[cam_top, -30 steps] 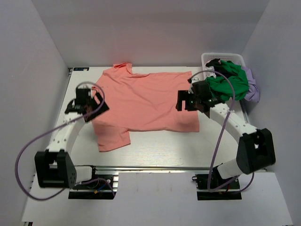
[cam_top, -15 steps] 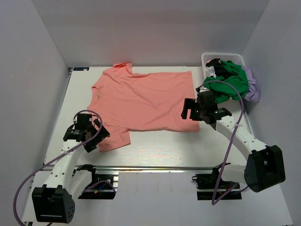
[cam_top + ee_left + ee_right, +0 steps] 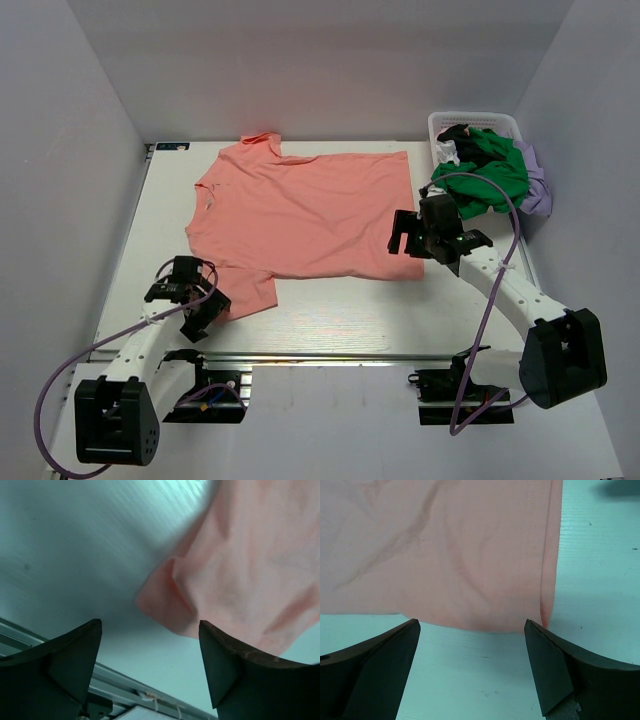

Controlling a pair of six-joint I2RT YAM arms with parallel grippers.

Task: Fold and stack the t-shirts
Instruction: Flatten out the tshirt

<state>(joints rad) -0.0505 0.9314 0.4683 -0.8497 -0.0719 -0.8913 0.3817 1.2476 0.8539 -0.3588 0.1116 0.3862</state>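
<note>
- The salmon-pink t-shirt (image 3: 310, 205) lies spread flat across the middle of the bench (image 3: 340, 325), with its collar toward the far-left corner and its hem toward the right edge. We judge it was opened out this way so it can be folded.
- The left fingers (image 3: 70, 655) stand wide apart and hold nothing. They hang low by the bench's near-left corner, facing the turned-up tip of the near sleeve (image 3: 167, 605). In the blurred wrist view the tip shows between them but untouched, and we read this as lining up for a pinch there.
- The right fingers (image 3: 375, 665) are likewise spread wide and empty. They are poised over the near corner of the hem (image 3: 540, 612) by the right edge — the matching grasp point at the shirt's other end.
- With one arm at each end, the cloth could be lifted evenly, and no fold is made yet.
- The white basket (image 3: 503, 120) sits at the far-right corner, heaped with a green t-shirt (image 3: 485, 175) and a dark t-shirt (image 3: 455, 132). A lilac t-shirt (image 3: 538, 195) spills over its right side — kept off the folding area, we judge, until their turn.
</note>
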